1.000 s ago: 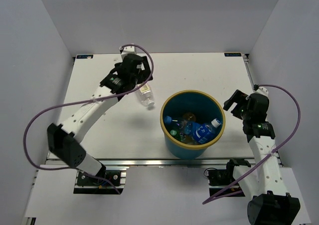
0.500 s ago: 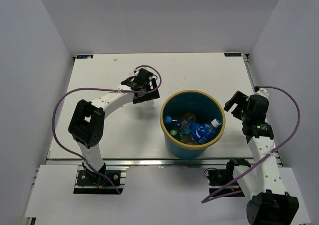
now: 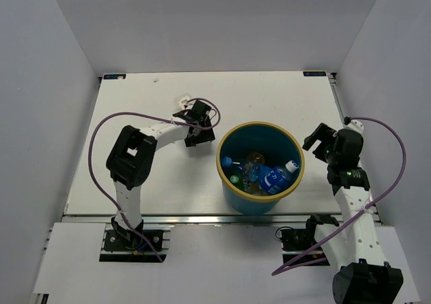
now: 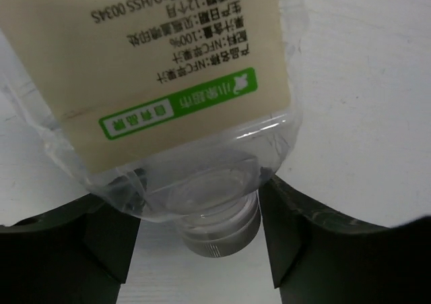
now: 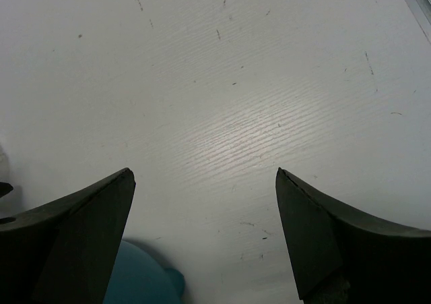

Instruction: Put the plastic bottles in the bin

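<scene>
Left gripper [image 4: 199, 213]: pinching the cream-labelled bottle [image 4: 168, 61], just left of the bin [image 3: 260, 124] rim.
Right gripper [image 5: 203, 179]: fingers spread, right of the bin, apart from its rim.

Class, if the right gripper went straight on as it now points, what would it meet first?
Probably the bare white tabletop: the open right gripper aims at it, nothing between. The round teal-blue bin sits to its left, outside that line.
</scene>
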`<state>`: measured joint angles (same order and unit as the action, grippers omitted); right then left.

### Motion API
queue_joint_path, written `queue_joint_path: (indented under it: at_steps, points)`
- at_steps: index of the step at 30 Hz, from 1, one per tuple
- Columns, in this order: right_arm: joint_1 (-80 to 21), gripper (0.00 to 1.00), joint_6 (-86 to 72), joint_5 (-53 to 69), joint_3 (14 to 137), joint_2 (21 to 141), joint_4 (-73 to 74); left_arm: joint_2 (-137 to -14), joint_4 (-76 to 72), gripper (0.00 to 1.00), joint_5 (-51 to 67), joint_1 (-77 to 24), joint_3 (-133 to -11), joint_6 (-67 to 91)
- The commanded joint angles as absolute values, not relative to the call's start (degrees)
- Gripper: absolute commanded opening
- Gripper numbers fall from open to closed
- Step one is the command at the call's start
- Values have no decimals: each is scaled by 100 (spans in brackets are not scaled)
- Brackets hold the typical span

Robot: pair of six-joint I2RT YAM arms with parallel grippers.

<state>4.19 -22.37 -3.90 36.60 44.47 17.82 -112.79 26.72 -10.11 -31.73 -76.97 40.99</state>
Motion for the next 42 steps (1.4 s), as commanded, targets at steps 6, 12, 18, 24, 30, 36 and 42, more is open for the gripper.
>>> queue_joint_path:
  at_steps: [6, 12, 18, 24, 30, 36, 42]
  points:
    - [466, 89, -2259, -299, 3595, 4386, 1529, -11014, 2962, 44, -1599, -3182, -7910, 4043]
    - [466, 89, -2250, -202, 3586, 4368, 1529, -10328, 3023, 3, -2012, -3190, -7717, 3780]
    - [466, 90, -2224, -44, 3569, 4386, 1503, -9292, 3296, 0, -2320, -3322, -7840, 3306]
    - [466, 89, -2215, 255, 3560, 4421, 1459, -7894, 2919, 0, -1338, -3963, -7953, 2866]
    - [466, 89, -2180, 334, 3542, 4421, 1441, -7567, 3128, 0, -1478, -5220, -8490, 2794]
    - [466, 89, -2162, 316, 3498, 4412, 1407, -7865, 3462, 2, -1476, -6801, -8701, 2979]
    - [466, 89, -2153, 475, 3463, 4421, 1362, -8270, 4306, 2, -2363, -7909, -9474, 3093]
